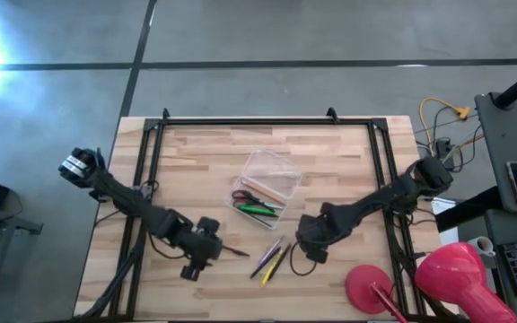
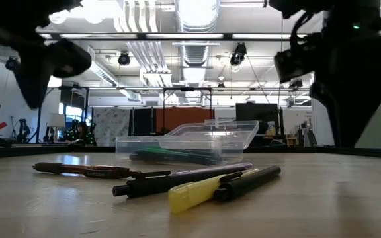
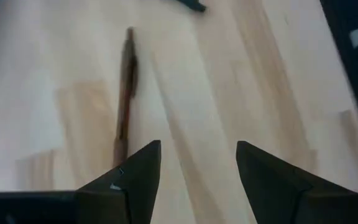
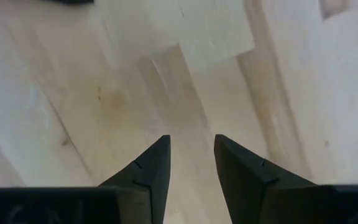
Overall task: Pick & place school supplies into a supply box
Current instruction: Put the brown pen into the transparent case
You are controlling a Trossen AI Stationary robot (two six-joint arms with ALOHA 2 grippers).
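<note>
Left gripper hovering spread over brown pen near counter's front edge; right gripper spread, holding nothing.

On your pale wooden plank surface, a black metal frame runs along the 12 o'clock edge. At 4 o'clock sit a big pink-red round object and a flat pink-red disc. At 2 o'clock, off the surface, yellow cables lie on the grey floor.
</note>
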